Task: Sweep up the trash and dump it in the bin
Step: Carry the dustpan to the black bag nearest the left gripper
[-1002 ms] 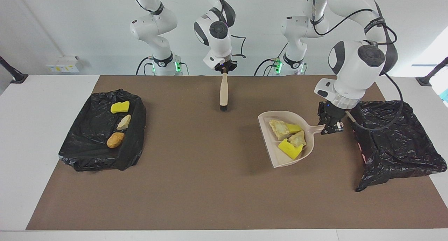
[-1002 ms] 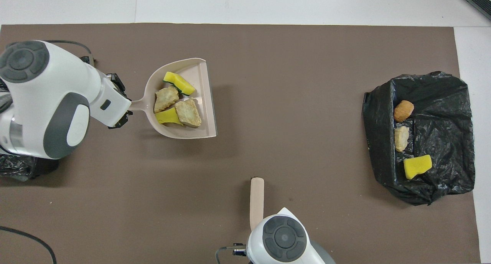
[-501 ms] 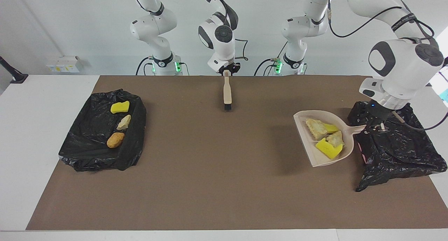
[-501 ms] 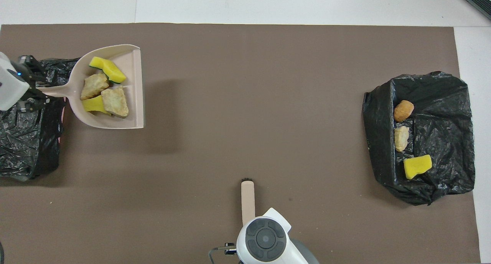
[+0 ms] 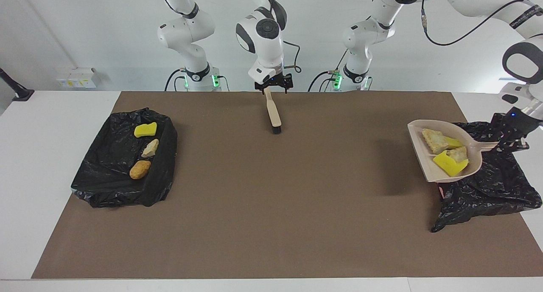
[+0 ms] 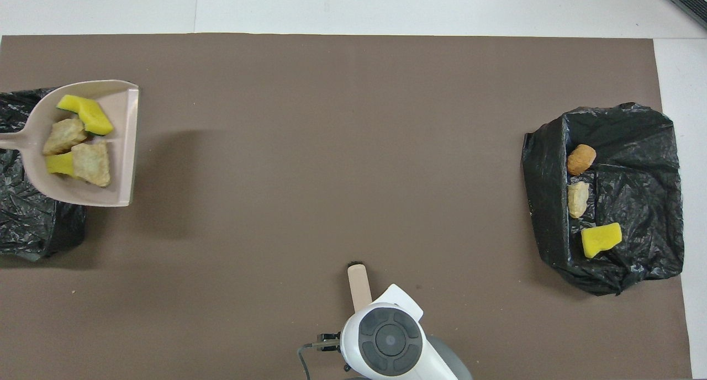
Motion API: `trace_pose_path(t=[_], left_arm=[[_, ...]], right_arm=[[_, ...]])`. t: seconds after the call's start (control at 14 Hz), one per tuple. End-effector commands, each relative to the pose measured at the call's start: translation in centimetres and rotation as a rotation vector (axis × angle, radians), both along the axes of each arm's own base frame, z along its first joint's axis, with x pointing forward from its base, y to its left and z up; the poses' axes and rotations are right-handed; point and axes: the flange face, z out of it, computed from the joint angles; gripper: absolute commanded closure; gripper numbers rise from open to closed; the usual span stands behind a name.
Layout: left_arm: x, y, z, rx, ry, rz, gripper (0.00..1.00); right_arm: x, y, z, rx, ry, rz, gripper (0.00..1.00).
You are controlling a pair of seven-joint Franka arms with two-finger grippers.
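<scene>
A beige dustpan [image 5: 424, 160] [image 6: 119, 142] hangs level over the edge of the black-bagged bin [image 5: 488, 194] [image 6: 27, 225] at the left arm's end. My left gripper [image 5: 509, 141] is shut on its handle. In the pan lie several bits of trash [image 5: 447, 162] [image 6: 91, 162]: yellow sponge chunks and tan lumps. My right gripper [image 5: 273, 87] stands open over the handle end of the beige brush [image 5: 273, 113] [image 6: 358, 283]. The brush slants down, with its bristle end on the mat.
A second black-bagged tray [image 5: 110, 173] [image 6: 635, 148] sits at the right arm's end. It holds a yellow sponge [image 5: 145, 130], a tan lump [image 5: 150, 148] and an orange-brown lump [image 5: 140, 169]. A brown mat [image 5: 271, 207] covers the table between the two trays.
My left arm has carried the loaded dustpan sideways toward its own end, until it hangs over the bin. My right gripper has opened off the brush handle, and the brush now slants.
</scene>
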Motion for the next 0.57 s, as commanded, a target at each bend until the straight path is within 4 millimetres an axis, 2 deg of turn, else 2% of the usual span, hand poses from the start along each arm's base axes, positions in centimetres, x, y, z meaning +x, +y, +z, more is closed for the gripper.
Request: trace_pose_path(t=[0.0, 0.21, 0.5], left_arm=[[0.0, 3.7, 1.0, 0.033, 0.007, -0.038, 1.00], [-0.2, 5.3, 2.0, 0.133, -0.008, -0.059, 1.00], [0.3, 6.6, 3.3, 0.329, -0.051, -0.090, 1.00]], right_arm=[[3.0, -2.8, 3.2, -0.060, -0.044, -0.042, 0.00], [6.1, -5.3, 6.6, -0.045, -0.086, -0.105, 0.00], [10.2, -10.6, 10.8, -0.042, -0.137, -0.097, 0.00]])
